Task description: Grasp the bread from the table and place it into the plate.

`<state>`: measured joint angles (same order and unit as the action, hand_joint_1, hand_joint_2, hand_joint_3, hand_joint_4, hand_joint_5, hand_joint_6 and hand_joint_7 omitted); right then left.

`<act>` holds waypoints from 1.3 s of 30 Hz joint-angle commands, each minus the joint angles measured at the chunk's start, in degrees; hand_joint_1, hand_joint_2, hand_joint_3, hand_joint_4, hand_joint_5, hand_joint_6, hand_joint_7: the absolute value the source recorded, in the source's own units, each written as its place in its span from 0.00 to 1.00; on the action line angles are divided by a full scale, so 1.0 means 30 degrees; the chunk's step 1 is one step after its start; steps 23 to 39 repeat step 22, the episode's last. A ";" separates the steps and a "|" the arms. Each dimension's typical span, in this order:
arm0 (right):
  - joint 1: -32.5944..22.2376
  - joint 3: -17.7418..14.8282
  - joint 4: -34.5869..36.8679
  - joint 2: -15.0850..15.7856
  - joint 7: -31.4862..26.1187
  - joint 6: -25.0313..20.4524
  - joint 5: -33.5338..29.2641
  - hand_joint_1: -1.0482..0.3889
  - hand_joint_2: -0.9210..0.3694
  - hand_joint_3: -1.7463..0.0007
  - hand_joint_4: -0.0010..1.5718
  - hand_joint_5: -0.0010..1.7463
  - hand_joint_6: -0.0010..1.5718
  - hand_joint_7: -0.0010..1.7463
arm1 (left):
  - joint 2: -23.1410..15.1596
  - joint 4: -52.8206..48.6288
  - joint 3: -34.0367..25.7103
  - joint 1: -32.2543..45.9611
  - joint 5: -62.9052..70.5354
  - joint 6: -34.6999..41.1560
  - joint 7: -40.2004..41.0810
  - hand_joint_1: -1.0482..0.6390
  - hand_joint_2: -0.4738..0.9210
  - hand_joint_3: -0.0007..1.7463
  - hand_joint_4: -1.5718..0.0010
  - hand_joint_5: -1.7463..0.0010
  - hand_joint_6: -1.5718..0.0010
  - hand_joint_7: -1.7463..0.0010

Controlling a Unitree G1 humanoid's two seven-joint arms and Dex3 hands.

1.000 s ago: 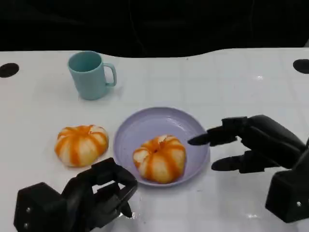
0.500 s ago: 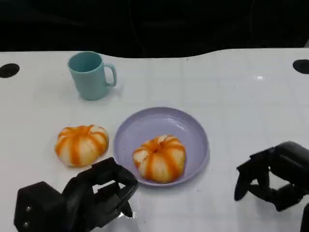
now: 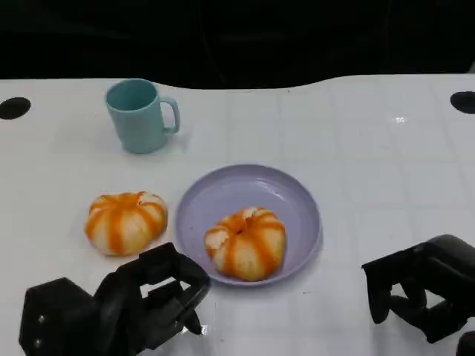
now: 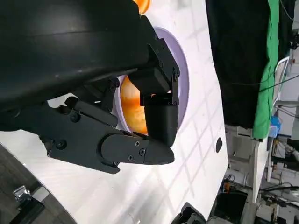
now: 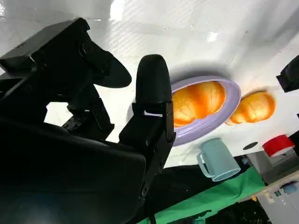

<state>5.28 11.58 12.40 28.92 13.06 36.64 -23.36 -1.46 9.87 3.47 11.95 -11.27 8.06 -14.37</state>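
Resting in plate (image 3: 297,200): 1 bread (image 3: 246,242) | beside plate: 1 loose bread (image 3: 125,222) | left hand (image 3: 141,297), right hand (image 3: 419,291): curled, empty

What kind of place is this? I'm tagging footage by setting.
Probably a lab test bench: a bare white table against black curtains, green cloth and cables behind, set with a lilac plate and teal mug.

Left robot hand (image 3: 141,304) curled, empty; right robot hand (image 3: 419,293) curled, empty.

One bread (image 3: 246,243) in plate (image 3: 215,194) at table (image 3: 356,148) centre; second bread (image 3: 125,222) just left of plate; mug (image 3: 138,115) behind it, well apart.
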 commanded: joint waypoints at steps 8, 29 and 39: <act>0.0746 0.0225 0.1219 -0.0308 -0.1155 0.0436 -0.0736 0.68 0.39 0.29 0.54 1.00 0.48 0.85 | -0.0488 -0.0438 -0.0571 -0.0249 -0.0277 -0.0453 -0.0489 0.31 0.98 0.18 0.53 0.00 0.53 0.21; 0.0995 0.0288 0.1803 -0.0587 -0.1385 0.1039 -0.0442 0.68 0.42 0.27 0.55 1.00 0.50 0.81 | -0.0565 -0.0666 -0.0698 -0.0288 -0.0234 -0.0572 -0.0610 0.32 0.98 0.18 0.54 0.00 0.54 0.20; 0.0995 0.0288 0.1803 -0.0587 -0.1385 0.1039 -0.0442 0.68 0.42 0.27 0.55 1.00 0.50 0.81 | -0.0565 -0.0666 -0.0698 -0.0288 -0.0234 -0.0572 -0.0610 0.32 0.98 0.18 0.54 0.00 0.54 0.20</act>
